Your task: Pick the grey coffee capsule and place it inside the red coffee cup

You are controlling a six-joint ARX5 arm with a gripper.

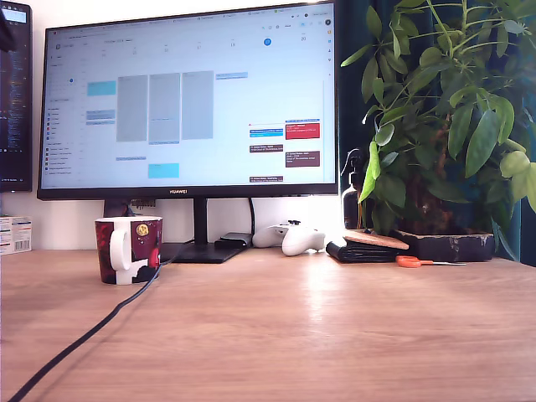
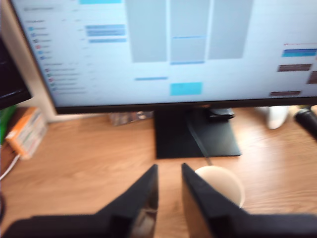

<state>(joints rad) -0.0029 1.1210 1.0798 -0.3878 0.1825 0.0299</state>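
The red coffee cup [image 1: 138, 248] stands on the wooden desk at the exterior view's left, in front of the monitor, white handle facing the camera. The arm just shows at that view's top-left edge. In the wrist view, my gripper [image 2: 169, 168] hovers over the desk, its two black fingers [image 2: 141, 196] a narrow gap apart with bare wood showing between them. The red coffee cup's pale rim and inside [image 2: 224, 181] sit just beside and partly under one finger. The grey coffee capsule is not visible in either view.
A large monitor [image 1: 188, 96] on a black stand [image 2: 195, 136] rises right behind the cup. A black cable [image 1: 92, 331] crosses the desk to the front. A white game controller [image 1: 289, 238], a wallet [image 1: 368, 247], an orange tool and a potted plant [image 1: 444, 126] are at the exterior view's right. Boxes [image 2: 27, 130] lie beside the monitor.
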